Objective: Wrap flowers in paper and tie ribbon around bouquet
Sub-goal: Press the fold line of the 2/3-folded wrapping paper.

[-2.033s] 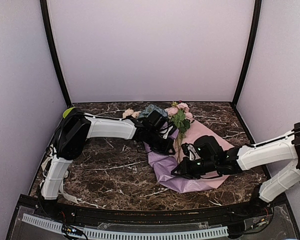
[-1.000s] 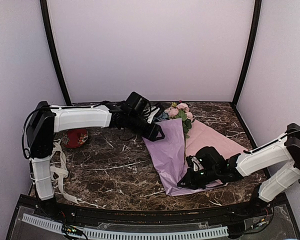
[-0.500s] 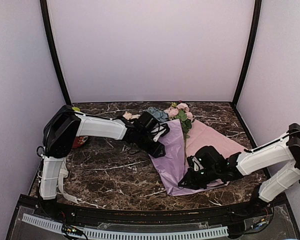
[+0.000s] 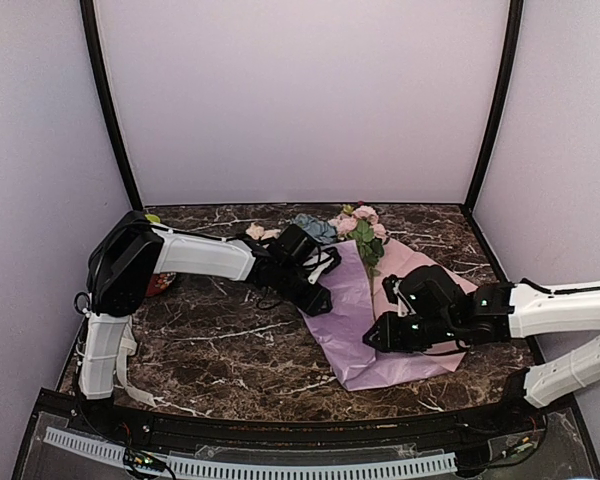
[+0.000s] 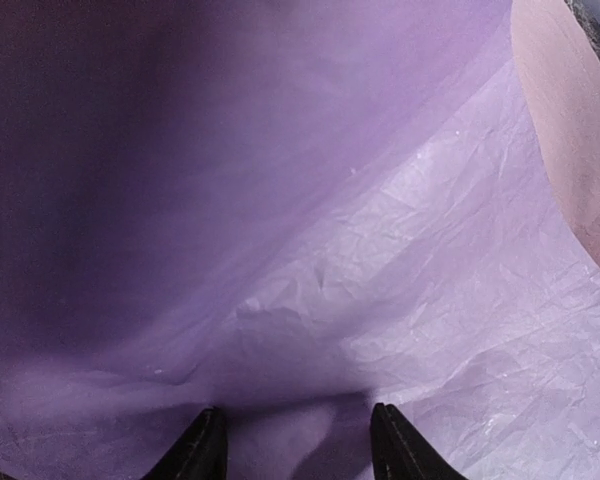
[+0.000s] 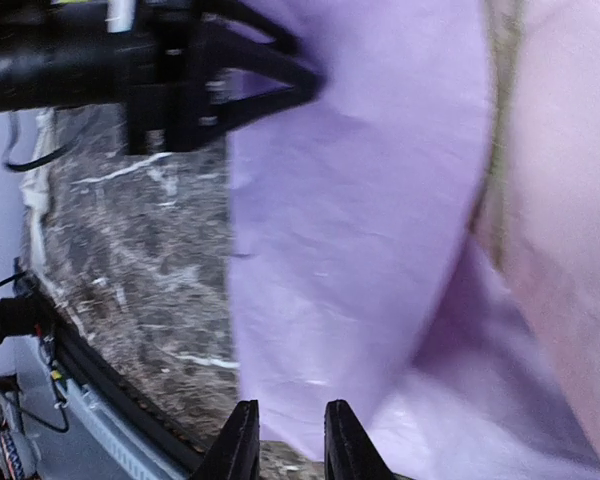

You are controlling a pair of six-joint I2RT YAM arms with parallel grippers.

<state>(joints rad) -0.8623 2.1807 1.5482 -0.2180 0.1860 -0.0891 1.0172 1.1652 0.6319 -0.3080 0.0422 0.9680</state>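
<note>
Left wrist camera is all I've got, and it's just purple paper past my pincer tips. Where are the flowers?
Observer: The flowers lie at the far end of the paper, with the blooms toward the back wall.
Operator: Where's the other pincer?
Observer: The right pincer is low over the paper's near half, tips slightly apart.
Operator: And the ribbon?
Observer: The ribbon lies off the paper, on the table beside the left arm's base.

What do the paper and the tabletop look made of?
Paper: thin, matte, tissue-like sheet, lilac one face, pink the other; fine crinkles and soft folds. Tabletop: dark brown marble look, white veins; real stone or printed laminate, cannot tell.
</note>
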